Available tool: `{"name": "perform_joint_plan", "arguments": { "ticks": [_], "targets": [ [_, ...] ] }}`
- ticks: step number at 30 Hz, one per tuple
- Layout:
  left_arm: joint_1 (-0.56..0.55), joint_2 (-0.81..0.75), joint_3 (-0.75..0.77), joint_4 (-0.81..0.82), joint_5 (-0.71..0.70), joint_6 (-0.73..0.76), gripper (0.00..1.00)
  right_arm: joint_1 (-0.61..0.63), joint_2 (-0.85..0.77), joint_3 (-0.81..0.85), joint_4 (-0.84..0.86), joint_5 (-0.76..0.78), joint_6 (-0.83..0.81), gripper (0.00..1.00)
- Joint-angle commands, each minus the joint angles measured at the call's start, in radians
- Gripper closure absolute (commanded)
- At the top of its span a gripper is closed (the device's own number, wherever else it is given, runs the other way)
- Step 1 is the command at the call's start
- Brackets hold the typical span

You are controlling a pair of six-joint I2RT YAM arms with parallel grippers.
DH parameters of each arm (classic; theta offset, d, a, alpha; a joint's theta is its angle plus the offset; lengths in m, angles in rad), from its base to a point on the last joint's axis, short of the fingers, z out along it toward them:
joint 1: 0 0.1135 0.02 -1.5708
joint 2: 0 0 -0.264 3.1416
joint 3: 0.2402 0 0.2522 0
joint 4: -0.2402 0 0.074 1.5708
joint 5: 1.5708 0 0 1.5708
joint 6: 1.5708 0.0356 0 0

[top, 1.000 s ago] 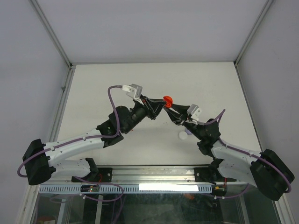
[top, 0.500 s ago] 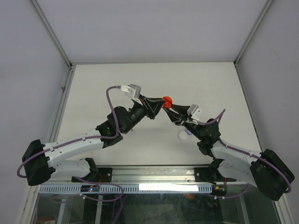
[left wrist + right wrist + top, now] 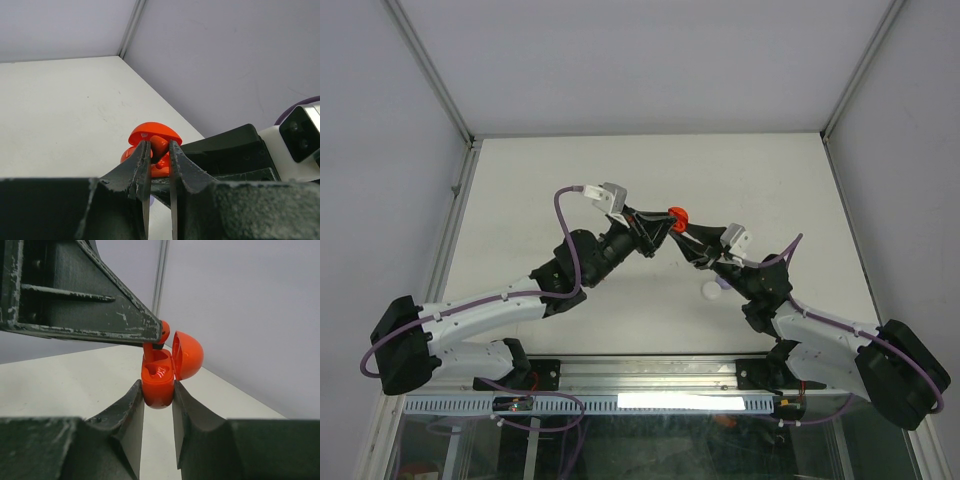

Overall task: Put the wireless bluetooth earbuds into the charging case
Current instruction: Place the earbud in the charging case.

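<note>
From above, my two arms meet over the middle of the table (image 3: 570, 170). My left gripper (image 3: 663, 222) comes in from about 8 o'clock and my right gripper (image 3: 682, 228) from about 4 o'clock. Between them is the red charging case (image 3: 678, 214), held up off the surface. A small white piece (image 3: 711, 290) lies on the table at about 5 o'clock from the case. It is too small for me to name.

In my left wrist view, my fingers stand narrow, pinched on a red earbud (image 3: 160, 145). The case's domed lid (image 3: 150, 134) is at 12 o'clock behind the bud, and the base is just below it.

In my right wrist view, my fingers are closed on the lower half of the case, gripping it from 9 and 3 o'clock. The case is upright, glossy orange-red and rounded, with its lid swung open to 3 o'clock. My left finger reaches in from 10 o'clock. The bud is at its tip, with the stem pointing down into the open base.

I judge the task to be mid-insertion: the bud is at the mouth of its socket but not let go, and the lid is not yet closed. I cannot tell whether a second bud already sits inside.
</note>
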Motion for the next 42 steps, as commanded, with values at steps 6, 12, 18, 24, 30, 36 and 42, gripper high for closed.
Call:
{"name": "perform_joint_plan", "arguments": {
  "ticks": [6,12,18,24,30,36,42],
  "targets": [
    [-0.016,0.016,-0.005,0.044,0.004,0.024,0.89,0.006,-0.026,0.051,0.074,-0.008,0.014,1.0],
    [-0.023,0.001,0.007,-0.002,-0.028,0.025,0.8,0.006,-0.031,0.049,0.074,-0.007,0.011,1.0],
    [-0.025,-0.02,0.017,-0.052,-0.06,0.029,0.68,0.006,-0.035,0.046,0.076,-0.004,0.013,1.0],
    [-0.025,-0.056,0.035,-0.101,-0.085,0.034,0.6,0.006,-0.034,0.042,0.076,0.006,0.011,1.0],
    [-0.025,-0.088,0.074,-0.213,-0.128,0.034,0.55,0.006,-0.039,0.031,0.074,0.02,0.005,1.0],
    [-0.025,-0.083,0.128,-0.285,-0.106,0.06,0.49,0.006,-0.042,0.034,0.061,0.021,0.002,1.0],
    [-0.025,-0.05,0.175,-0.292,-0.055,0.08,0.43,0.006,-0.041,0.037,0.05,0.021,0.001,1.0]
  ]
}}
